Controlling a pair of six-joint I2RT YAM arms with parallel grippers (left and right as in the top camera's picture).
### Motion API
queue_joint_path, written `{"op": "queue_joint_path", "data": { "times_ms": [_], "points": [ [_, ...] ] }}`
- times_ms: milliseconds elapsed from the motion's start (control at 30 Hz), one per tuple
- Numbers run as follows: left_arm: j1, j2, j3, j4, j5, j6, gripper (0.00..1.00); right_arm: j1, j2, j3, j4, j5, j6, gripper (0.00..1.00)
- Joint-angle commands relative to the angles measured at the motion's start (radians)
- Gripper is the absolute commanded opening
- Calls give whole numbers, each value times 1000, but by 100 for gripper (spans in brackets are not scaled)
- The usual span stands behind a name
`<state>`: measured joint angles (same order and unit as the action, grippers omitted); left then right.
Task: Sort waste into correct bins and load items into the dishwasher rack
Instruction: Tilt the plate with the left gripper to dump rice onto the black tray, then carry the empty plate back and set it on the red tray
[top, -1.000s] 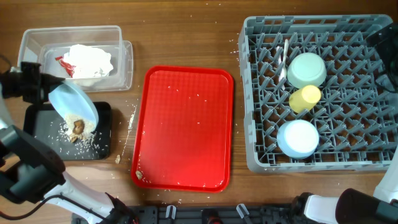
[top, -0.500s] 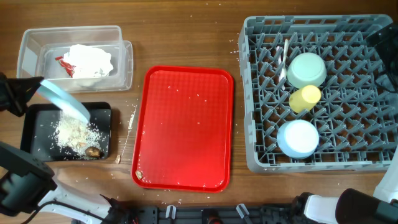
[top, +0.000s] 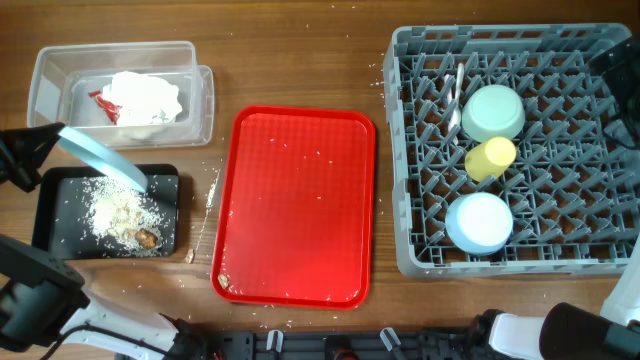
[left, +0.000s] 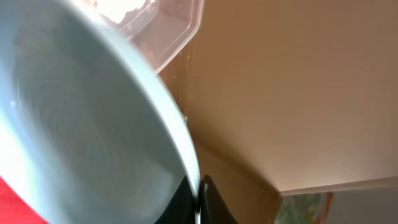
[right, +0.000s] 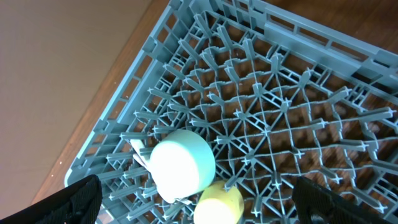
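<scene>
Your left hand: pinched onto the rim of the light blue plate, at the left edge of the table.
Light blue plate: held steeply tilted, with its lower edge over the black tray. In your left wrist view its pale face fills the left part of the frame.
Black tray: front left of the table. Whitish crumbs are heaped in it, with a brownish scrap near its right end.
Clear tub: just behind the black tray. It holds crumpled white napkins and a red-and-white wrapper.
Red tray: flat at mid-table, dotted with a few specks.
Your right hand: fingers spread wide and gripping nothing, above the dishwasher rack.
Dishwasher rack: on the right. It carries the pale green bowl, the yellow cup and the light blue bowl in a line. A white utensil sits beside the green bowl; you cannot tell whether it is the fork or the spoon.
</scene>
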<state>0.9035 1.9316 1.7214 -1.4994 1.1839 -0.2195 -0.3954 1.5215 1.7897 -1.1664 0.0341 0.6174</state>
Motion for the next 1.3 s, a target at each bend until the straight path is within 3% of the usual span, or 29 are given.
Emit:
{"op": "queue_joint_path", "data": {
  "times_ms": [0,33,100,133,167,200,233,267,300,333,367,400,433,600,733,900,967,1000,1167,1267],
  "points": [
    [5,-23,11,-117,55,96,4,3,11,-2,0,-4,14,100],
    [5,-24,11,-39,59,96,4,3,11,-2,0,-4,14,100],
    [6,-22,11,-134,-45,12,4,3,11,-2,0,-4,14,100],
    [9,-26,11,-166,-48,49,4,3,11,-2,0,-4,14,100],
    [9,-26,11,-100,-60,35,4,3,11,-2,0,-4,14,100],
    [9,-26,11,-142,-113,6,4,3,11,-2,0,-4,14,100],
    [10,-29,11,-154,-90,59,4,3,11,-2,0,-4,14,100],
    [8,-34,11,-72,-79,80,4,3,11,-2,0,-4,14,100],
    [2,-34,11,-69,-128,30,4,3,11,-2,0,-4,14,100],
    [2,-34,11,-180,-141,35,4,3,11,-2,0,-4,14,100],
    [-5,-46,8,-183,-82,101,4,3,11,-2,0,-4,14,100],
    [-16,-60,9,-88,-78,89,4,3,11,-2,0,-4,14,100],
    [-23,-67,9,-106,-114,43,4,3,11,-2,0,-4,14,100],
    [-112,-93,9,-181,-175,109,4,3,11,-2,0,-4,14,100],
    [-303,-126,8,-186,-265,107,4,3,11,-2,0,-4,14,100],
    [-644,-142,8,-158,-346,23,4,3,11,-2,0,-4,14,100],
    [-809,-142,8,-86,-421,-88,4,3,11,-2,0,-4,14,100],
    [-937,-142,8,1,-527,-212,4,3,11,-2,0,-4,14,100],
    [-1213,-99,8,199,-870,-472,4,3,11,-2,0,-4,14,100],
    [-1304,-44,8,248,-1028,-546,4,3,11,-2,0,-4,14,100]
  ]
}}
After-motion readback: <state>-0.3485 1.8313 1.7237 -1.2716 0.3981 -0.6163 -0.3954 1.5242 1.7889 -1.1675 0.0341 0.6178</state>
